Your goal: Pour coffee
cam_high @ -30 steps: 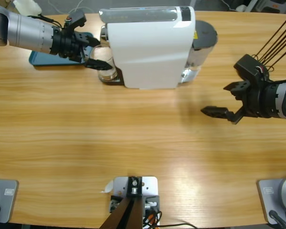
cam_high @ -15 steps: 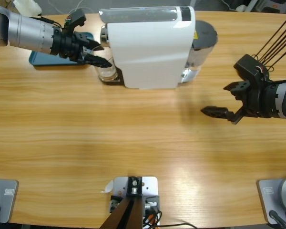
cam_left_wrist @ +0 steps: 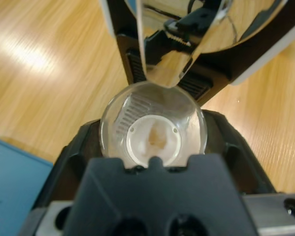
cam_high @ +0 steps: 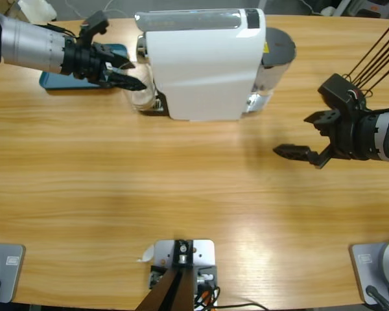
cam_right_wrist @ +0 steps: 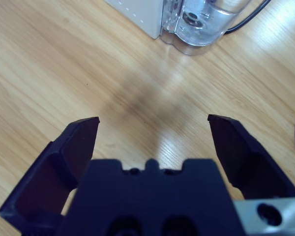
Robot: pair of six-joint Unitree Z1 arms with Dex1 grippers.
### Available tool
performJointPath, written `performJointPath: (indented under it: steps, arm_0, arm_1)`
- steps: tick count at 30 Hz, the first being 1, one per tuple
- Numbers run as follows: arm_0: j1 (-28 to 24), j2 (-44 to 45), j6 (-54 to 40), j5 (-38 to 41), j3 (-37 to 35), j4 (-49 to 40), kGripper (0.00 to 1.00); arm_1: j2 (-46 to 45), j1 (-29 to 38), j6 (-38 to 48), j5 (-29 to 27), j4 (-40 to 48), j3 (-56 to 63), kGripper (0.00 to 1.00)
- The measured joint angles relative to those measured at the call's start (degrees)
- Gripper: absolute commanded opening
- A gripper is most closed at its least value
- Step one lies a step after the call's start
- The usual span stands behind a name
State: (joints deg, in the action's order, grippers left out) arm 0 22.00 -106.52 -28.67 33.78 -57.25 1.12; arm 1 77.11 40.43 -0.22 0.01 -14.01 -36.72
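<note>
Item 1: left pincer (cam_high: 131, 79), clamped around the glass tumbler (cam_left_wrist: 153, 125), which I read as sitting under the spout of the white coffee machine (cam_high: 204, 65). Item 2: the coffee (cam_left_wrist: 157, 138), a small tan puddle at the tumbler's bottom. Item 3: blue tray (cam_high: 55, 81), just beyond the tumbler from the machine. Item 4: right pincer (cam_high: 303, 136), gaping wide over bare counter (cam_high: 181, 188), well apart from the machine's water tank side.

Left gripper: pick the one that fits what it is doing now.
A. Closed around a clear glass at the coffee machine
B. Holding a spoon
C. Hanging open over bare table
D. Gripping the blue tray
A. In the left wrist view the left gripper has its jaws closed around the clear glass, which holds a little tan coffee and sits right under the white coffee machine.
</note>
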Motion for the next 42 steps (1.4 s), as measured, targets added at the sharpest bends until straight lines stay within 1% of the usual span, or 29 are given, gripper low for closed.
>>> performJointPath:
  steps: [3,8,11,16,18,20,25,28,34,38,42]
  arm_0:
    - [-1.7,3.0,0.5,-0.3,0.2,0.0,0.000]
    - [-6.4,7.6,1.9,-2.0,0.5,0.0,0.000]
    - [-9.5,8.2,2.3,-3.2,1.3,0.0,0.000]
    - [-13.1,8.2,2.3,-3.9,2.7,0.0,0.000]
    - [-15.5,8.2,2.3,-4.9,3.0,0.0,0.000]
    - [-16.7,8.2,2.4,-6.6,3.0,0.3,0.000]
    - [-19.0,7.5,4.0,-12.2,4.4,5.5,0.000]
    - [-20.8,5.8,7.3,-13.8,5.7,10.2,0.000]
    - [-21.5,2.1,15.3,-15.8,7.3,18.8,0.000]
    - [-21.4,-0.9,19.0,-16.5,7.7,21.8,0.000]
    - [-20.5,-3.5,20.6,-16.7,7.7,24.3,0.000]
  arm_1:
    - [0.0,0.0,0.0,0.0,0.0,0.0,1.000]
    - [0.0,0.0,0.0,0.0,0.0,0.0,1.000]
    - [0.0,0.0,0.0,0.0,0.0,0.0,1.000]
    - [0.0,0.0,0.0,0.0,0.0,0.0,1.000]
    - [0.2,0.0,0.0,0.0,0.0,0.0,1.000]
    - [0.5,0.0,0.0,0.0,0.0,0.0,1.000]
    - [1.3,0.0,0.0,0.0,0.0,-0.2,1.000]
    - [2.2,0.0,0.0,0.0,0.0,-0.2,1.000]
    - [3.4,0.0,0.0,0.1,0.0,-0.3,1.000]
    - [4.5,0.0,0.0,0.1,0.0,-0.4,1.000]
    - [4.6,0.0,0.0,0.1,0.0,-0.4,1.000]
